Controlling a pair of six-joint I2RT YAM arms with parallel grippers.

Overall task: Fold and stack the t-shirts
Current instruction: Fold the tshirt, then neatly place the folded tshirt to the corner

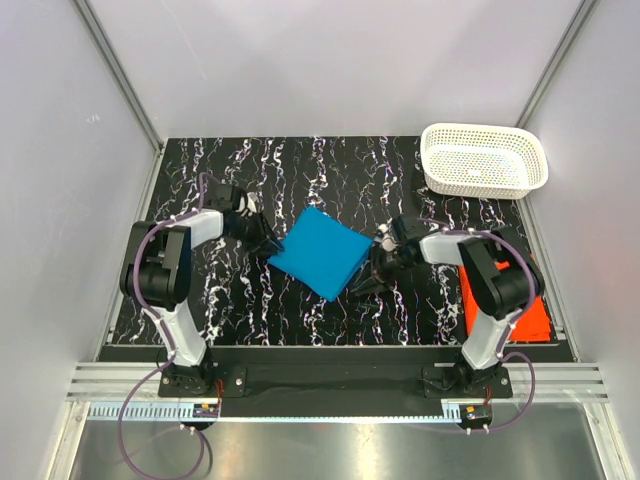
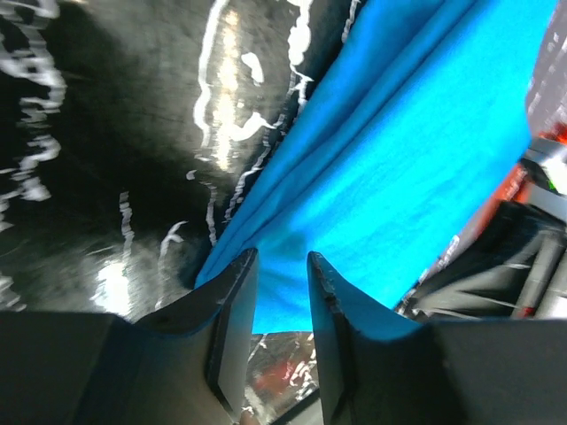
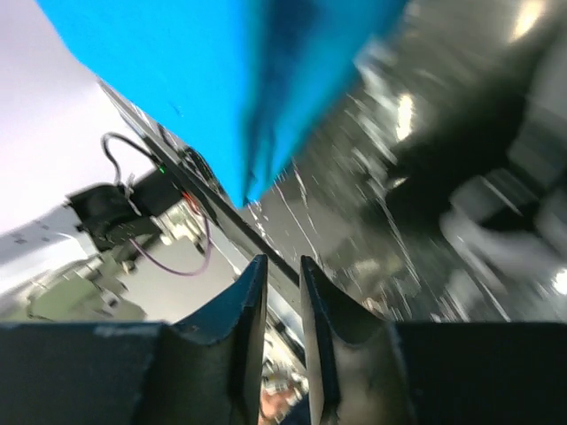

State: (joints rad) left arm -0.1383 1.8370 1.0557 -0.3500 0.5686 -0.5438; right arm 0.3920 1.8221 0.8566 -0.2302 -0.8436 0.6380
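Blue takes centre stage: the blue t-shirt (image 1: 320,255) lies on the dark marbled desk (image 1: 330,170) as a flat, roughly square fold, on the arms' side of the white basket (image 1: 484,186) and off to the basket's left. The orange-red t-shirt (image 1: 534,318) sits on the near side of that same basket, tucked beside the right arm and partly hidden. The left end effector (image 1: 264,243) is down at the blue corner farthest from the basket. Its fingers stand a little apart with blue cloth showing in the gap, and I cannot tell whether they actually pinch it. The right end effector (image 1: 372,272) is at the corner nearest the arms, fingers narrowly apart with nothing between them, the cloth's tip just clear. Handling call: this looks like light, limp fabric that will sag, slide on the glossy top and unfold if lifted by one layer, so I'd take opposite corners, pinching all layers together.
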